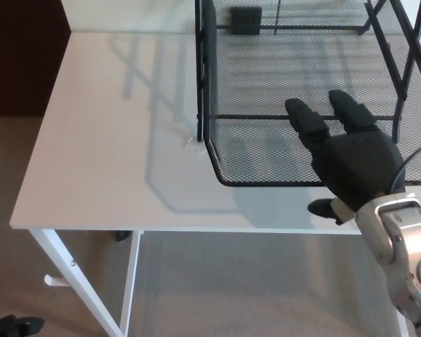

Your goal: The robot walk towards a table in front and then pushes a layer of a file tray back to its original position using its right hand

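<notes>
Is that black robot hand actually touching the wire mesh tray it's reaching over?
Touching, it seems. In the head view, the right hand overlaps the front rim of the mesh tray, fingers over the edge and thumb below it, with no gap visible.

1. A white table (105, 140) fills most of the view. Its top is smooth and slightly glossy, and pale shadows of thin bars lie across its far part.
2. A small pale scrap (188, 142) lies on the tabletop near its middle; it is too small to identify.
3. White table legs (70, 270) slant down under the near left corner.
4. Beige carpet (252, 288) covers the floor below and to the left.
5. A dark brown panel (24, 56) stands at the far left.
6. The robot's black left hand is above the carpet at the near left edge.
</notes>
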Controlling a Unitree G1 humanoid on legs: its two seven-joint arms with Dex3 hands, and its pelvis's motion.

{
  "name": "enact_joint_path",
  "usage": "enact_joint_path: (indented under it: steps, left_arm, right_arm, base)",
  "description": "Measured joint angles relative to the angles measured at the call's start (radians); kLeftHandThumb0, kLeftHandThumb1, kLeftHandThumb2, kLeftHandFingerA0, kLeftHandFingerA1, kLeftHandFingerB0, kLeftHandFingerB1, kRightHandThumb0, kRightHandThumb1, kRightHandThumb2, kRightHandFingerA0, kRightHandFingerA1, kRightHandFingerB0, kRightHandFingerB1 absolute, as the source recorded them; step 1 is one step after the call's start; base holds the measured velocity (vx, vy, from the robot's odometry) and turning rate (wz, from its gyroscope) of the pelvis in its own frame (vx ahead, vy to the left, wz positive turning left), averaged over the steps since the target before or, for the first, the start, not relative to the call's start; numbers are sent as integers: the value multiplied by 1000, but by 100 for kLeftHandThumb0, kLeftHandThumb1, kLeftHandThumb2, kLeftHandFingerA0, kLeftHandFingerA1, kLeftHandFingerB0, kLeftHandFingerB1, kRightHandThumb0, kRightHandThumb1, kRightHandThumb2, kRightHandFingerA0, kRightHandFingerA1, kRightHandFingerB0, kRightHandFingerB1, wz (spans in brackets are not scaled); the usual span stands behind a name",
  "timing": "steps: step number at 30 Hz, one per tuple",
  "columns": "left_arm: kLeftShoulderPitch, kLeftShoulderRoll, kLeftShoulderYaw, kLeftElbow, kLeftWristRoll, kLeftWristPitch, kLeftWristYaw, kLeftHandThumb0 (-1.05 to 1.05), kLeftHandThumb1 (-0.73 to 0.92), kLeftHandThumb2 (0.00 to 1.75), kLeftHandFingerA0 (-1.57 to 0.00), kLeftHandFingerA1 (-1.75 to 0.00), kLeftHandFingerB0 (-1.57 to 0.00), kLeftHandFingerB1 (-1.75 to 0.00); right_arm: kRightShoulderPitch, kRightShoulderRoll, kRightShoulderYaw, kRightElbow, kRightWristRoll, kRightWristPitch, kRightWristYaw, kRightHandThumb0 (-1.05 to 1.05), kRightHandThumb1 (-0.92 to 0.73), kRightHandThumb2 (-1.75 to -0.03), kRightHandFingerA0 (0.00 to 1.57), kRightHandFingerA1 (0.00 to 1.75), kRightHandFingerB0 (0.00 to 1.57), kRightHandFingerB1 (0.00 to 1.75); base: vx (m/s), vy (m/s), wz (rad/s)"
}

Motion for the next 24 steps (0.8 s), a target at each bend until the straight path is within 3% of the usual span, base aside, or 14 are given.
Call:
enact_joint_path:
  steps: [1,2,3,10,11,14,15,24]
  left_arm:
    - [0,0,-1,0,1,0,0,-15,45,88,-50,-62,-21,-49]
    - [0,0,-2,0,2,0,1,-18,62,58,-58,-45,-33,-35]
    - [0,0,-2,0,3,0,1,-15,45,88,-50,-62,-20,-49]
    - [0,0,-4,-2,9,0,2,-15,45,88,-50,-63,-20,-50]
    - [0,0,-4,-2,10,0,2,-18,62,58,-57,-45,-32,-35]
    - [-1,0,-3,-2,9,0,1,-18,62,58,-57,-45,-33,-35]
    - [-1,0,-3,-2,9,0,1,-15,45,88,-49,-62,-20,-49]
    - [-1,-2,-2,-8,8,1,1,-15,45,88,-50,-63,-20,-49]
  right_arm:
    - [-11,0,7,4,1,7,0,-54,-37,-69,0,0,0,6]
    - [-19,0,12,8,1,10,0,-56,-37,-70,0,0,0,5]
    - [-28,-1,16,9,1,15,-1,-57,-38,-70,0,0,0,4]
    - [-66,-5,43,8,4,39,-1,-60,-39,-71,0,0,0,4]
    - [-72,-5,47,8,4,43,-1,-60,-39,-71,0,0,0,4]
    - [-86,-5,53,14,6,52,-1,-59,-39,-71,0,2,0,4]
    - [-94,-5,54,22,7,54,-2,-62,-40,-72,0,0,0,2]
    - [-165,-11,60,129,27,68,-9,-65,-42,-73,0,0,0,2]
  base:
    - [0,0,0]
    - [0,0,0]
    - [0,0,0]
    - [0,0,0]
    - [0,0,0]
    - [0,0,0]
    - [0,0,0]
    - [0,0,0]
